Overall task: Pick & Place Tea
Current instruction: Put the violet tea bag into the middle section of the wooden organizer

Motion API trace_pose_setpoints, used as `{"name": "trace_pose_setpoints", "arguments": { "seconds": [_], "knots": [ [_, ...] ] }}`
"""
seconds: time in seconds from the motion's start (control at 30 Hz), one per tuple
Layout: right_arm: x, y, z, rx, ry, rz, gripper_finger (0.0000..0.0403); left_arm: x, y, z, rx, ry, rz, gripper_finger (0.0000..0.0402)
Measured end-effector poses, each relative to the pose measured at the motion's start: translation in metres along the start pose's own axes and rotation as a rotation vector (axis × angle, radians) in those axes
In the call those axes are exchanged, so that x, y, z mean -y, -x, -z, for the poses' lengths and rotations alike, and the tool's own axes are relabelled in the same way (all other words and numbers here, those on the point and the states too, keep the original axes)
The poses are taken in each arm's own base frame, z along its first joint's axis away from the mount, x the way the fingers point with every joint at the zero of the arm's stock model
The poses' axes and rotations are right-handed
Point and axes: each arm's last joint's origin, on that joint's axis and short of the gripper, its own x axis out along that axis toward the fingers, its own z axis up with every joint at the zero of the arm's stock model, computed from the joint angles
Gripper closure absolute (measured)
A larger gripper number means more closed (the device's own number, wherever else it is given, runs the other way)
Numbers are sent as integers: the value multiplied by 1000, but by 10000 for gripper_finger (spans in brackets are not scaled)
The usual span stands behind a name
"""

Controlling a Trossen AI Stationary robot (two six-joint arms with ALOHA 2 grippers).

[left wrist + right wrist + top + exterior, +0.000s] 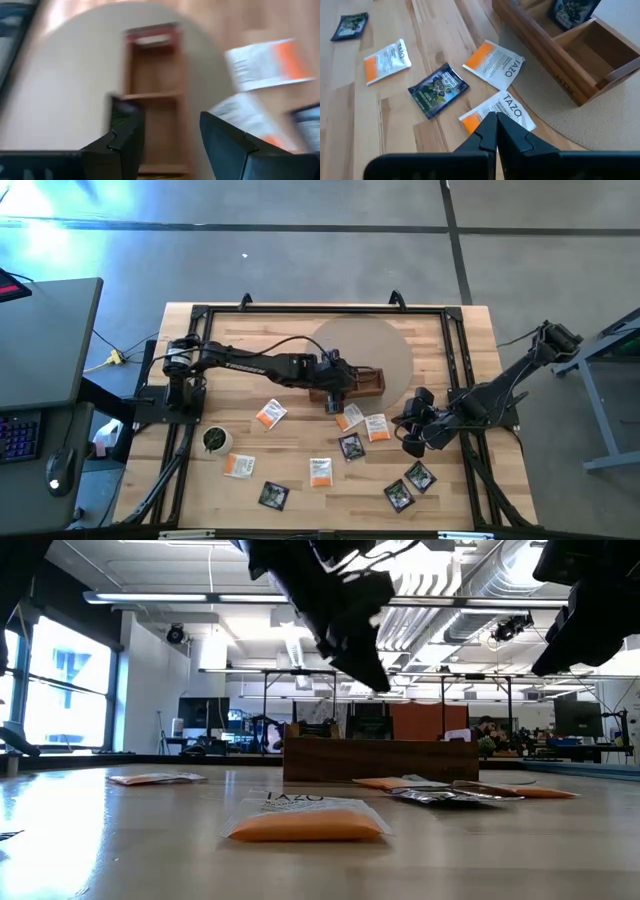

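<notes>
Figure: overhead, table-level and two wrist views of a two-arm tea-sorting cell. The left gripper [335, 385] hangs over the long brown three-compartment wooden tray [370, 383], which rests partly on a pale round mat [385, 345] near table centre; its left wrist view shows the two dark fingers [125, 142] spread apart with nothing between them, the tray's long axis running straight ahead. The left arm lies stretched from its base at 9 o'clock toward centre. The small flat square tea-bag packets [270, 414] lie scattered flat on the wooden table [250, 340] from 4 to 8 o'clock of the tray; one dark packet [570, 12] already stands in a tray compartment. The nearest loose white-and-orange packet [350, 416] lies just at 5 o'clock of the left gripper. The right gripper [412, 435], fingers pressed together and empty, waits at 4 o'clock of the tray, pointing toward that same cluster. Judged: the left gripper is nearer.
</notes>
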Motion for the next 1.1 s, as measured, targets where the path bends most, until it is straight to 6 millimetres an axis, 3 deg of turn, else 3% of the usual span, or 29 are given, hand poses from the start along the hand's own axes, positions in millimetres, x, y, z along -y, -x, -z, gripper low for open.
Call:
{"name": "trace_pose_setpoints", "arguments": {
  "seconds": [0.23, 0.67, 0.87, 1.1],
  "knots": [
    [-1, -1, 0, 16, -45, -1, 399, 30, 5, -2, 14, -5, 260, 216],
    [-2, -1, -4, 88, 10, 22, 401, 109, -31, 29, -66, -213, 424, 216],
    [-6, -5, -3, 87, 31, 13, 397, 118, -43, 34, -42, -274, 389, 216],
    [-30, -25, -5, 143, 287, -94, 401, 116, -46, 36, -56, -281, 305, 216]
  ]
}}
